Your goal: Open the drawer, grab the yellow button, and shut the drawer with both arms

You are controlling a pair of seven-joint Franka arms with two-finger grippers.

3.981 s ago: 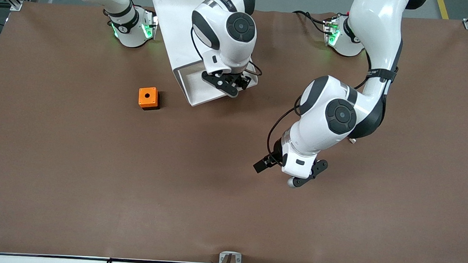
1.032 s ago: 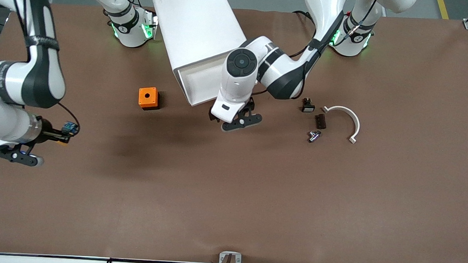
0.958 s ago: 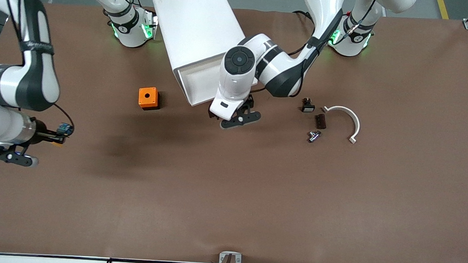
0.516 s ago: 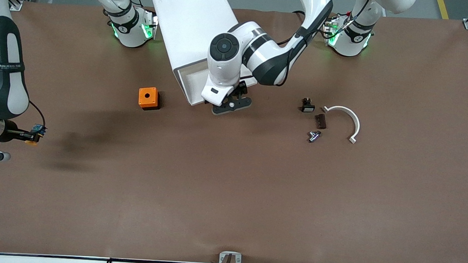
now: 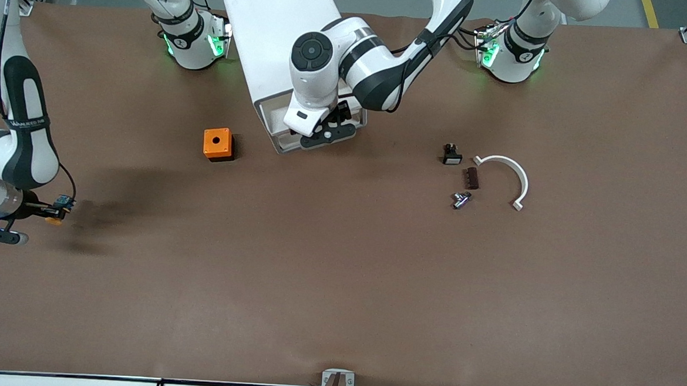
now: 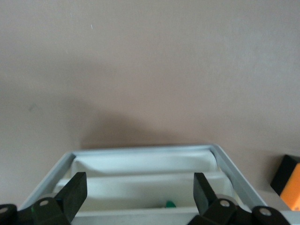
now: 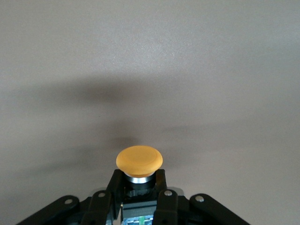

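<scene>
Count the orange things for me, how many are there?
2. An orange cube sits on the table beside the cabinet, toward the right arm's end. The button, with its orange cap, is held in the right end effector. More may hide in the drawer.

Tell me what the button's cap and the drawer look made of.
The button in the right gripper: cap looks like matte orange plastic, evenly coloured, on a shiny metal-looking ring. The drawer under the open left gripper: smooth white plastic or painted metal, with soft sheen.

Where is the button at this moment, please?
The button is clamped in the right gripper, above the table at the right arm's end, nearer the front camera than the orange cube.
</scene>
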